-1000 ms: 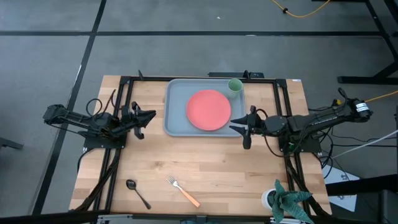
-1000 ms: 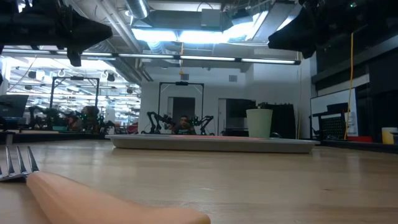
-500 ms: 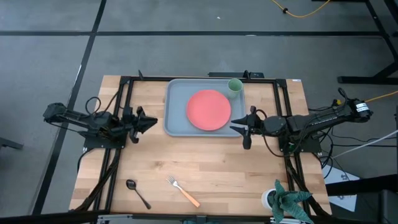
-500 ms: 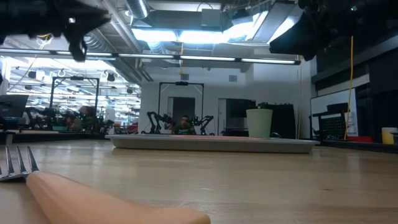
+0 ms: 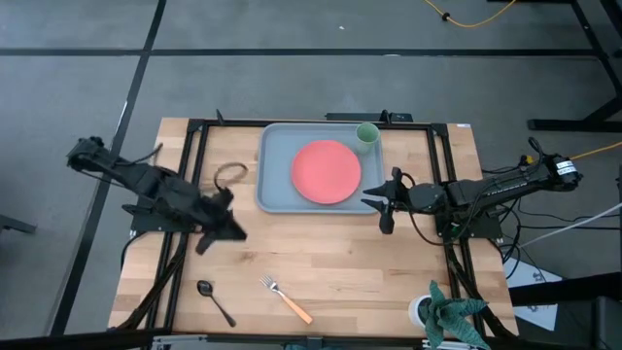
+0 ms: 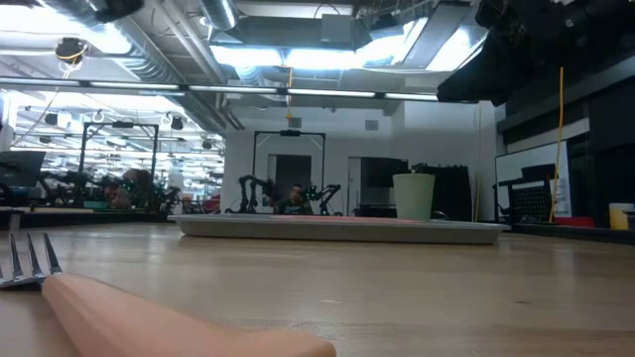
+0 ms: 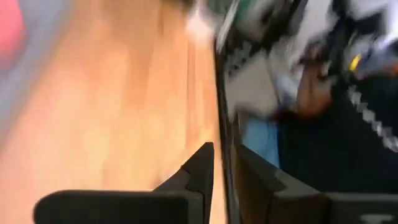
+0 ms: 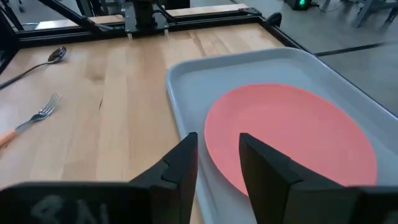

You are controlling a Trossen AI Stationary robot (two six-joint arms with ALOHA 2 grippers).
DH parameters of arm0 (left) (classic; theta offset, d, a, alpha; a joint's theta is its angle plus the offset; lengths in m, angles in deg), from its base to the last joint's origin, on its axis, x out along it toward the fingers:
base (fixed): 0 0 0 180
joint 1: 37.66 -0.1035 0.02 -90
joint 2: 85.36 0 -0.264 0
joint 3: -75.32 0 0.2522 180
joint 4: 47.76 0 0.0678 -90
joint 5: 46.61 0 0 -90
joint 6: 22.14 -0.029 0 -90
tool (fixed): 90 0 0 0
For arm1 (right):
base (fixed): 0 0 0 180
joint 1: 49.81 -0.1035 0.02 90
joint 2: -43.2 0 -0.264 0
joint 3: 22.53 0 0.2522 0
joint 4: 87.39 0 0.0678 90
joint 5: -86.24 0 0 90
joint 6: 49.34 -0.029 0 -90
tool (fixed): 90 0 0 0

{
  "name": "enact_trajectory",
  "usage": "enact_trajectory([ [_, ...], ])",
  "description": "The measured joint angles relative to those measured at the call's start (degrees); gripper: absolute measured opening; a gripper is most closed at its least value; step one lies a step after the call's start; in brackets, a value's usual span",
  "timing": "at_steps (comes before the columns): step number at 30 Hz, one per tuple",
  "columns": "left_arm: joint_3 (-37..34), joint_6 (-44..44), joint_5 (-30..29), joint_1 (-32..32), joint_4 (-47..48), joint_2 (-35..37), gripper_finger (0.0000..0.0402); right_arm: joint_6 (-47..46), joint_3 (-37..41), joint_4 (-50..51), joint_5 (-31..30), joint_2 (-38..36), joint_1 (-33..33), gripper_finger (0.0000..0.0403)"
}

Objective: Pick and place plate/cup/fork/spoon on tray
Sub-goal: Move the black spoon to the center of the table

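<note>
The grey-blue tray (image 5: 275, 165) lies at the table's far middle. The coral-red plate (image 5: 327, 172) lies flat in it, and the pale-green cup (image 5: 366, 133) stands upright in its far right corner. The fork (image 5: 287, 298) with the orange handle and the dark spoon (image 5: 214, 299) lie flat on the wood near the front edge. My left gripper (image 5: 231, 230) is open and empty above the wood, left of the tray's near left corner. My right gripper (image 5: 375, 205) is open and empty at the tray's near right corner, over the plate's edge (image 8: 217, 149).
A white pot with a green plant (image 5: 442, 313) stands at the near right corner. A black metal frame (image 5: 194, 146) runs along the table's sides and back. A loop of cable (image 5: 230, 173) lies left of the tray. Bare wood lies between the tray and the cutlery.
My left gripper has swung from beside the tray's left rim toward the table's near edge, and its arm has turned; most of this came in the last half second. The cable loop beside the tray now shows. The tableware has not moved.
</note>
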Motion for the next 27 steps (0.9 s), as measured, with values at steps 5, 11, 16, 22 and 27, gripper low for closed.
enact_trajectory([
  [5, 2.30, 15.14, 4.13, 4.08, 8.08, -6.40, 0.0051, 0.10, 0.00, 0.24, 0.00, 0.00, 0.00, 0.0121],
  [11, 2.28, 40.70, 15.16, 8.46, 15.19, -12.16, 0.0051, -1.22, 0.00, 4.42, 0.00, 0.00, 0.00, 0.0121],
  [16, 2.28, 54.10, 23.01, 13.17, 20.12, -18.04, 0.0050, -3.33, 0.00, 8.59, -0.02, 0.02, 0.02, 0.0121],
  [22, 2.28, 57.11, 28.51, 19.04, 19.21, -27.27, 0.0050, -3.26, 0.00, 9.26, 0.05, 0.02, 0.02, 0.0121],
  [27, 2.28, 58.25, 28.63, 20.93, 14.52, -34.80, 0.0050, -4.39, 0.00, 10.16, 0.33, 0.02, 0.02, 0.0121],
])
